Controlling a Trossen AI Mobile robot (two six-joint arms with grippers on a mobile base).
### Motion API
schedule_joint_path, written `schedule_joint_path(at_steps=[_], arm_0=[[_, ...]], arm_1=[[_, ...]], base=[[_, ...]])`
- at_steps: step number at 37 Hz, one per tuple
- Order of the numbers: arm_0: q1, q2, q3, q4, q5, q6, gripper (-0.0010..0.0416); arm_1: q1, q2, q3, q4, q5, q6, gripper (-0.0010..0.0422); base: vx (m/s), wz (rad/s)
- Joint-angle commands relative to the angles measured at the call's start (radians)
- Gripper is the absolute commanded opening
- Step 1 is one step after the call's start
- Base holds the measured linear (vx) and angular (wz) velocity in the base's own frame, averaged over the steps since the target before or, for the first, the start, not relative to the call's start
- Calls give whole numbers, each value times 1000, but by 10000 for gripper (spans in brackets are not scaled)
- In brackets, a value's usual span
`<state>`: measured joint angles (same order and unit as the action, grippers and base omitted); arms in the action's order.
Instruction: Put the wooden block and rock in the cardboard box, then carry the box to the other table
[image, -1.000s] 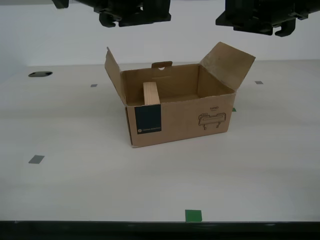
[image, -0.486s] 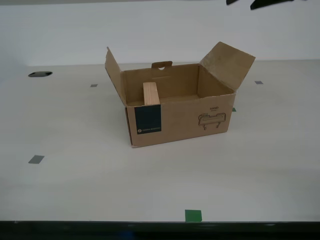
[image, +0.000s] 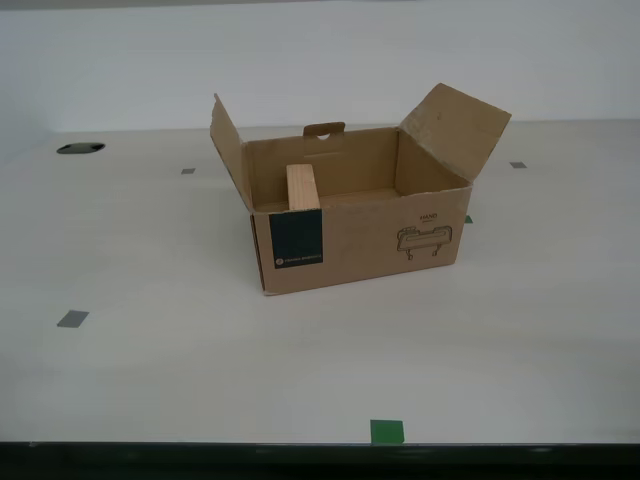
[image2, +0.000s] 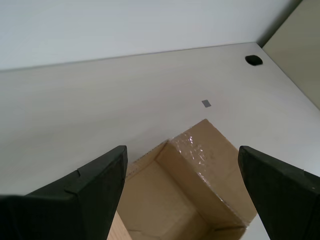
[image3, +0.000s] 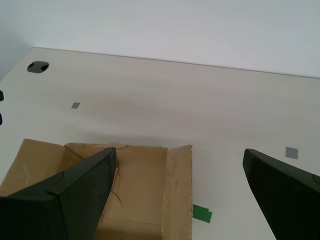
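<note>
While the brown cardboard box sits open mid-tabletop, flaps raised, the tan wooden block stands upright inside it. Only the wrist views show my first gripper and my second gripper, both spread wide and empty above the box.

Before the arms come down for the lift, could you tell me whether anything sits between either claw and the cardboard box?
Nothing visible does. My first claw and second claw are open above the cardboard box, with only air between.
</note>
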<state>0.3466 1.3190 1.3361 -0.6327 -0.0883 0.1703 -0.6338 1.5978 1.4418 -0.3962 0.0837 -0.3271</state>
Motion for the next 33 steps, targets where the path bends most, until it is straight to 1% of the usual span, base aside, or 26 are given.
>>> schedule_joint_path(at_steps=[1, 3, 5, 9, 13, 15, 18, 22, 26, 29, 31, 33], arm_0=[[-28, 0, 37, -52, 5, -17, 350], [-46, 0, 62, -90, 5, -28, 350], [-63, 0, 84, -120, 5, -47, 352], [-92, 1, 129, -171, 5, -73, 352], [-113, 1, 178, -228, 3, -87, 350], [-120, 1, 203, -255, 2, -101, 350], [-130, 18, 245, -287, 0, -118, 352], [-140, 59, 324, -384, 0, -143, 352], [-143, 126, 403, -492, 0, -149, 350], [-143, 182, 452, -562, 0, -156, 352], [-143, 214, 474, -592, 0, -162, 353], [-143, 243, 489, -603, 0, -175, 352]], arm_1=[[3, 0, 5, -38, -9, -76, 303], [3, 0, 5, -57, -9, -106, 300], [4, -1, 5, -81, -9, -130, 297], [4, -1, 5, -163, -9, -191, 287], [4, -1, 4, -251, -9, -222, 277], [4, -2, 6, -292, -9, -231, 272], [4, -2, 22, -357, -9, -231, 267], [5, -1, 50, -411, -9, -253, 266], [5, -1, 107, -480, -9, -277, 270], [4, -1, 153, -534, -9, -280, 277], [5, -1, 179, -573, -11, -282, 282], [5, -1, 201, -617, -16, -284, 288]], base=[[0, 0], [0, 0], [0, 0], [0, 0], [0, 0], [0, 0], [0, 0], [0, 0], [0, 0], [0, 0], [0, 0], [0, 0]])
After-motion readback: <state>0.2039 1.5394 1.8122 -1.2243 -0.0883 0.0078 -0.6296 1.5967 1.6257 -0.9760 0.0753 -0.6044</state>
